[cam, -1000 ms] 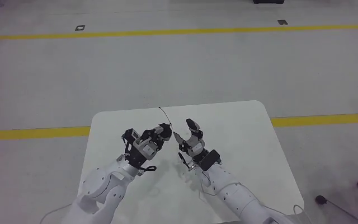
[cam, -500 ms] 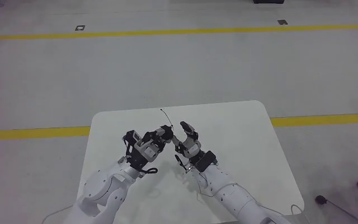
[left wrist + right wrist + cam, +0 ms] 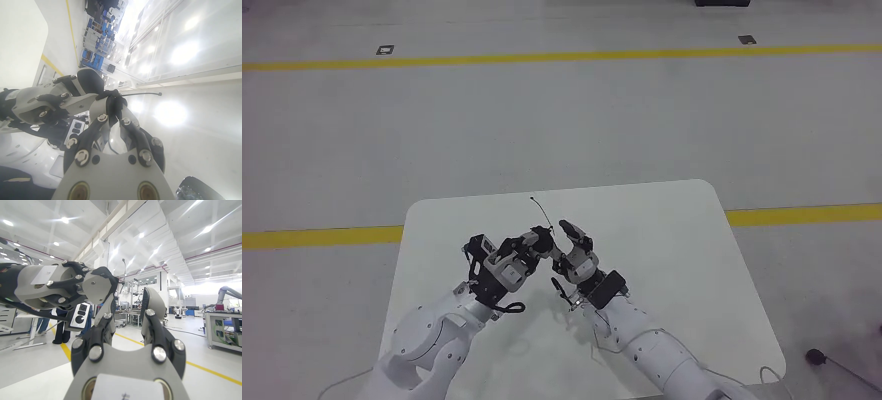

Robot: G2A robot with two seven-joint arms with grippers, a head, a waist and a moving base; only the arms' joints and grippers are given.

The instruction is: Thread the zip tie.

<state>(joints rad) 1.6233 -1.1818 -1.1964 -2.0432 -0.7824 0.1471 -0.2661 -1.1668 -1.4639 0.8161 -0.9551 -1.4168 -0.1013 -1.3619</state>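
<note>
A thin black zip tie [image 3: 538, 210] sticks up and away from my left gripper [image 3: 541, 238], which is shut on its lower end above the white table [image 3: 672, 230]. In the left wrist view the zip tie [image 3: 140, 94] runs out from the closed fingertips [image 3: 113, 94] to its small head. My right gripper [image 3: 562, 240] is open, right beside the left one. In the right wrist view its two fingers [image 3: 149, 300] stand apart with nothing between them. The left gripper [image 3: 98, 283] is close to one finger, and the zip tie [image 3: 125, 270] rises just behind.
Both arms meet over the table's middle, toward the far edge [image 3: 572, 190]. Bare tabletop lies on both sides. Grey floor with yellow lines [image 3: 802, 213] surrounds the table.
The right gripper has moved left, closing in on the left gripper and the zip tie. The left gripper with the tie has shifted slightly right.
</note>
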